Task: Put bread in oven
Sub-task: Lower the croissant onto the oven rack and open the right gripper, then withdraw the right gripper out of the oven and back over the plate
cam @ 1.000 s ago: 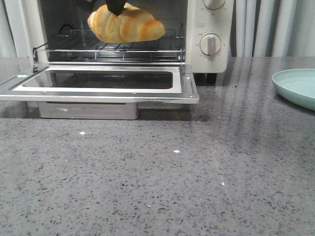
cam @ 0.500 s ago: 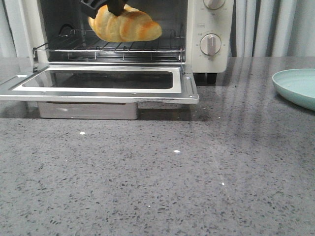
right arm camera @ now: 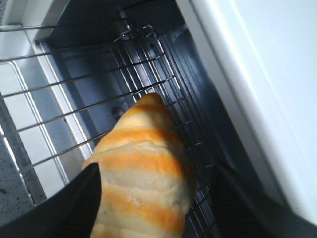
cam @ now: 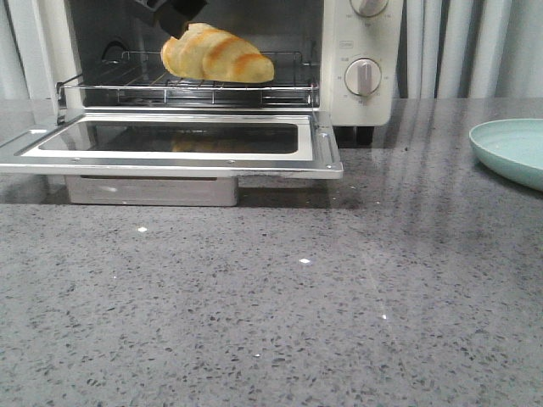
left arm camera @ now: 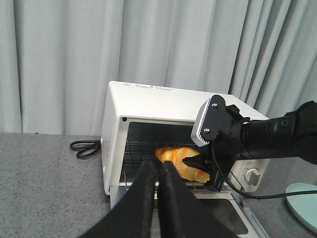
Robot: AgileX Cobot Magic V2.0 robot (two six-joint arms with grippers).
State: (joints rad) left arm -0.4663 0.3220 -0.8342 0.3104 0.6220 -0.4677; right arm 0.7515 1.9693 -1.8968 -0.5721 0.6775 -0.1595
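The golden bread (cam: 216, 55) lies on the wire rack (cam: 127, 89) inside the cream-white oven (cam: 365, 34), whose glass door (cam: 170, 157) hangs open and flat. My right gripper (cam: 174, 13) is just above the bread's left end. In the right wrist view it (right arm camera: 156, 171) is open, with the bread (right arm camera: 143, 173) between its fingers: one finger is at the bread's side, the other stands apart. My left gripper (left arm camera: 158, 166) is shut and empty, held high in front of the oven (left arm camera: 148, 99), and is out of the front view.
A pale green plate (cam: 513, 148) sits at the table's right edge. Two knobs (cam: 363, 76) are on the oven's right panel. A black cable (left arm camera: 84, 147) lies coiled left of the oven. Grey curtains hang behind.
The bread has come down onto the rack and sits deeper in the oven. My right gripper has opened and come down a little, with the bread still between its fingers.
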